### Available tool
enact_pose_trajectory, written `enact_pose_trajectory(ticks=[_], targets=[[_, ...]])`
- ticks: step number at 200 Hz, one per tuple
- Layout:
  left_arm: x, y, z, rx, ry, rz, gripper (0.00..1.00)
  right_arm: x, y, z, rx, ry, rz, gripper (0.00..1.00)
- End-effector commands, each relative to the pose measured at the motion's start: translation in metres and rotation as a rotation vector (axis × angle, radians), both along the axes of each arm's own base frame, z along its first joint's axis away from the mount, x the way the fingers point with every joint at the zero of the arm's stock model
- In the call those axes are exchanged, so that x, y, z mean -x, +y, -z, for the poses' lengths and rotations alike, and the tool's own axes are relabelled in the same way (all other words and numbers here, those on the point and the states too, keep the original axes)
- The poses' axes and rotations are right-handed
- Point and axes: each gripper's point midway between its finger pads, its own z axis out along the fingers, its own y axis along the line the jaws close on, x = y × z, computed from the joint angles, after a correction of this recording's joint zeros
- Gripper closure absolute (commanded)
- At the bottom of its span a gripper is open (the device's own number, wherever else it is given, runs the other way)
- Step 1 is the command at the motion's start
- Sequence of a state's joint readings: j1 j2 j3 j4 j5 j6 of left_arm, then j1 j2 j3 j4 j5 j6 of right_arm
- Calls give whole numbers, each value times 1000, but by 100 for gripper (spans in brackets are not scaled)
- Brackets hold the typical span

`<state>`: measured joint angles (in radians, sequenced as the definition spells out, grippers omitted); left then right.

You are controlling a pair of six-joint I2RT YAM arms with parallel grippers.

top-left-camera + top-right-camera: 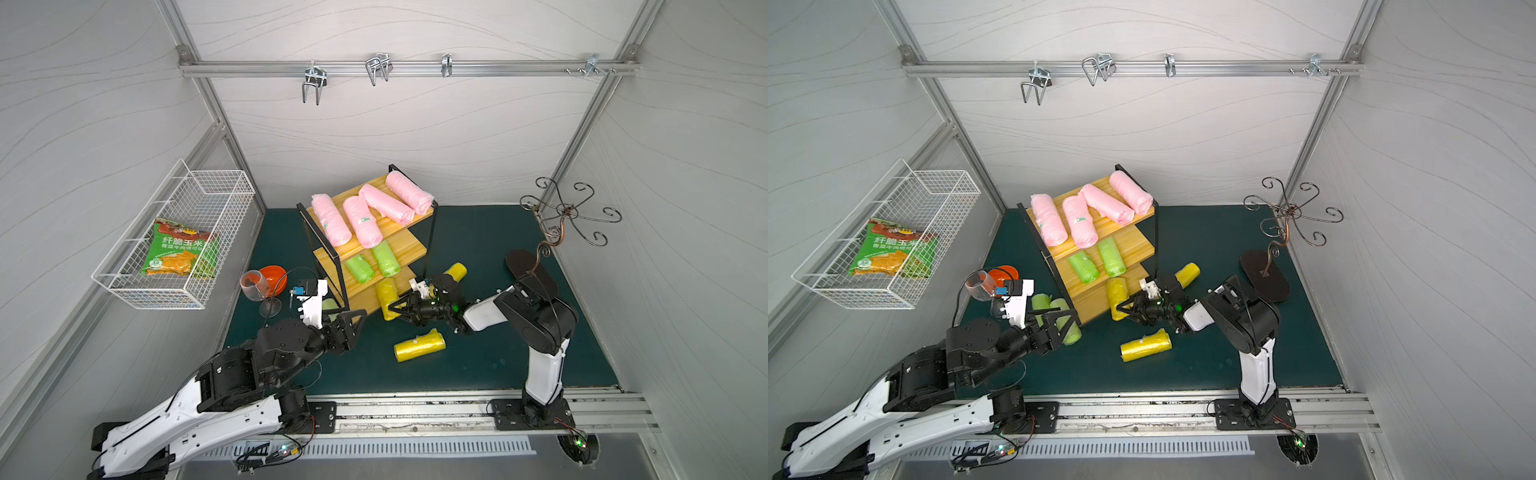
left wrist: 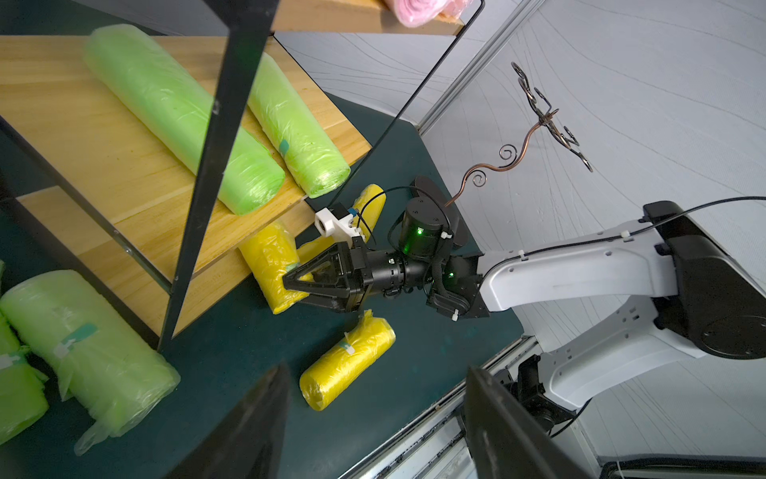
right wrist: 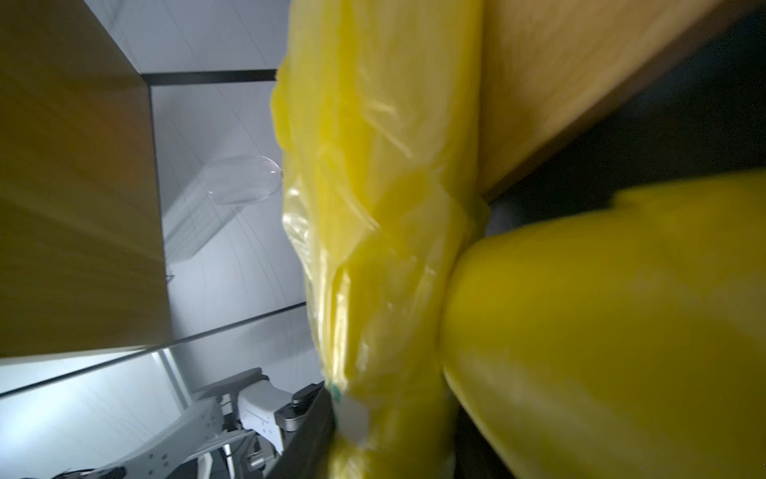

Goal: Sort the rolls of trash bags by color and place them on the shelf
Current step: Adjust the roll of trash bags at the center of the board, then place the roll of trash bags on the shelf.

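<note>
noting table (image 1: 498, 365) carrying shelf (image 1: 411, 246): four pink rolls (image 1: 363, 222) on top board, two green rolls (image 1: 386, 259) on middle. right pincer (image 1: 391, 309) grasping yellow roll (image 1: 386, 293) at bottom board's edge. left pincer (image 1: 1064, 322) partly open in the air, loose green rolls (image 2: 83, 344) on table. second yellow roll (image 1: 419, 345) lies free nearby.

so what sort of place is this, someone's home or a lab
Likely a robot test cell, not a home: panel walls on an aluminium frame, left arm and right arm bolted to a front rail, the shelf and wire basket as props.
</note>
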<state>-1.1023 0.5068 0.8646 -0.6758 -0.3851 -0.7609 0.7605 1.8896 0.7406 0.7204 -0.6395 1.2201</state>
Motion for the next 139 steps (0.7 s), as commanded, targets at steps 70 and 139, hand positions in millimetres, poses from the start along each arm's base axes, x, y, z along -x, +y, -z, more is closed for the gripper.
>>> enact_pose_trajectory(ticks=[70, 139], targets=[[-1, -1, -14, 53, -27, -3, 29, 41, 64, -34, -12, -94, -190, 100], [0, 5, -11, 54, -28, -13, 29, 34, 82, -22, -140, -26, -162, 100]])
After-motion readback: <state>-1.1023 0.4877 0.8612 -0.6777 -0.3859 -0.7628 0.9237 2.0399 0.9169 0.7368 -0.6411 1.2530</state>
